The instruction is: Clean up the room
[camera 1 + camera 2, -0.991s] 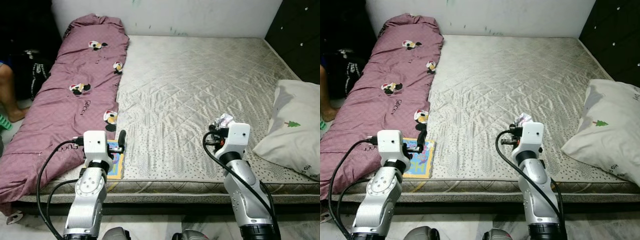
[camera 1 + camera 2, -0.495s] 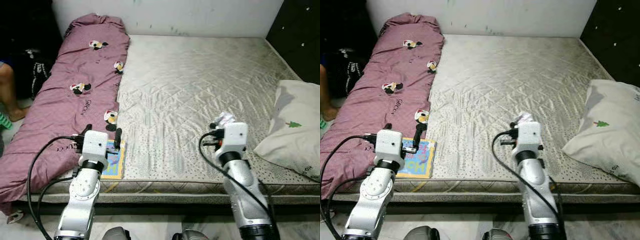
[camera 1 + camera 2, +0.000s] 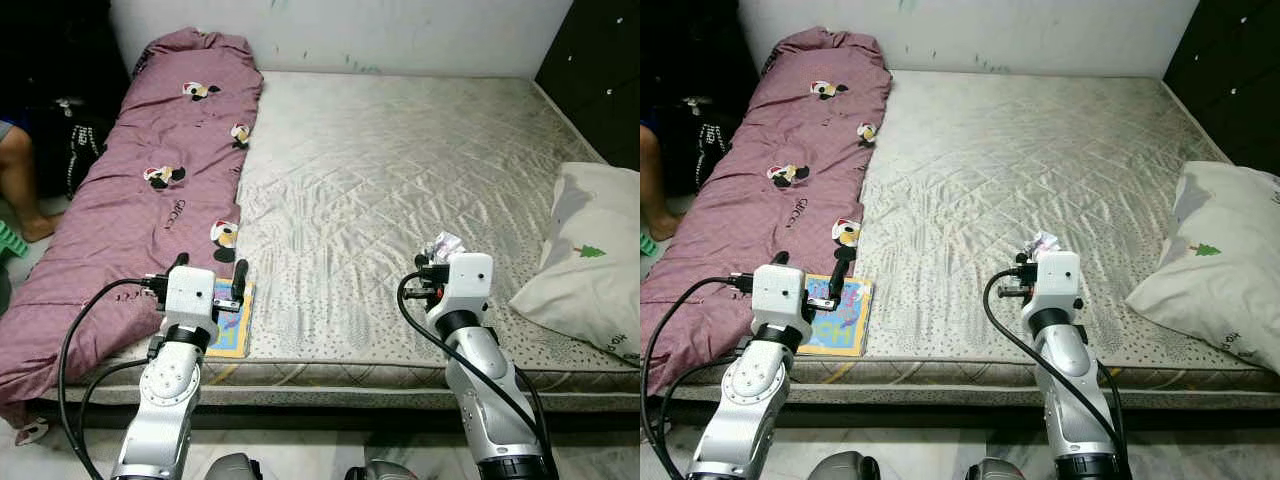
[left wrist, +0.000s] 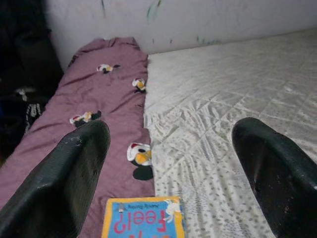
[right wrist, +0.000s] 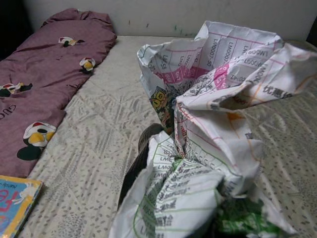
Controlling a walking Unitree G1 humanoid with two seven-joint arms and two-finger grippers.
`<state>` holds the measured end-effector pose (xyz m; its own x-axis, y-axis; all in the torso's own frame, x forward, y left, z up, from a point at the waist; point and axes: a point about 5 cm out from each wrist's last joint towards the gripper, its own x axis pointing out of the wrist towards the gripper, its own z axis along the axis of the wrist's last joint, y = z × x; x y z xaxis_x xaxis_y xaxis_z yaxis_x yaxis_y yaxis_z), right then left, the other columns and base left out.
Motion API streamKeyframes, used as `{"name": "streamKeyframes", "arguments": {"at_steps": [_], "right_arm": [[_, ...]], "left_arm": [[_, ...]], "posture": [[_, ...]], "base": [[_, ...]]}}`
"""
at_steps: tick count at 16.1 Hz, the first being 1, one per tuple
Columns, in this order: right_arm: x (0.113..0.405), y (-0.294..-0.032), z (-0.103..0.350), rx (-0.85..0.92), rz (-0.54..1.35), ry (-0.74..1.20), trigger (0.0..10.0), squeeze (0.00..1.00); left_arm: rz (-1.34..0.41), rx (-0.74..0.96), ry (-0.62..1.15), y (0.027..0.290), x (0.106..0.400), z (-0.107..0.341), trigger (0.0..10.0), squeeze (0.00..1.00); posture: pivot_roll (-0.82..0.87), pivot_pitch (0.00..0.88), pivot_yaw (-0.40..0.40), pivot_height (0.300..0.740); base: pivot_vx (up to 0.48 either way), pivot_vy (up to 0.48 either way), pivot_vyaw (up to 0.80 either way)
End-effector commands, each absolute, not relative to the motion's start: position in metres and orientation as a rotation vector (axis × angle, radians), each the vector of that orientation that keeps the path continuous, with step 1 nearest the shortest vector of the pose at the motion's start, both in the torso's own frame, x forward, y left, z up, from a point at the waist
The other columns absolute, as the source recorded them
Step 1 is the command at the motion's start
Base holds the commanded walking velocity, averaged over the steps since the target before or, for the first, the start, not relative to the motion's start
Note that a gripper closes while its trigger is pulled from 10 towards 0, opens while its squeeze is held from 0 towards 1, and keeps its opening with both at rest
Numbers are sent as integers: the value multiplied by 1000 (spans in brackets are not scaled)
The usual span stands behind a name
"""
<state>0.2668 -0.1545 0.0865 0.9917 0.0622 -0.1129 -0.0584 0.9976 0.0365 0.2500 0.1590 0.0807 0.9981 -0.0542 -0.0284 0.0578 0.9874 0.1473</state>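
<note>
A thin children's book with a blue and yellow cover lies flat near the front edge of the mattress, beside the purple blanket. My left gripper hovers open high above the book, its two fingers spread wide. My right gripper is shut on a crumpled printed paper, held over the front middle of the mattress; the paper's white tip pokes out above the wrist.
A white pillow with a small green tree print lies at the right edge of the bed. A person's leg and dark bags are on the floor to the left. A dark cabinet stands at the back right.
The left gripper's fingers have spread apart and drawn back a little towards the book's near left side. The right gripper has shifted slightly with the paper.
</note>
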Motion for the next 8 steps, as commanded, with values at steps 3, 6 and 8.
{"name": "streamKeyframes", "arguments": {"at_steps": [3,6,8], "right_arm": [[268,-155,89,56,58,118,10000,0],[268,-155,88,55,57,124,10000,0],[268,-155,89,56,61,119,10000,0]], "left_arm": [[-43,71,42,156,253,83,10000,0],[-31,41,56,158,254,82,10000,0],[-36,38,56,159,254,82,10000,0]], "posture": [[-34,0,-17,740],[-34,0,-18,740],[-34,0,-19,740]], "base": [[0,0,-458],[0,0,-800],[0,0,-400]]}}
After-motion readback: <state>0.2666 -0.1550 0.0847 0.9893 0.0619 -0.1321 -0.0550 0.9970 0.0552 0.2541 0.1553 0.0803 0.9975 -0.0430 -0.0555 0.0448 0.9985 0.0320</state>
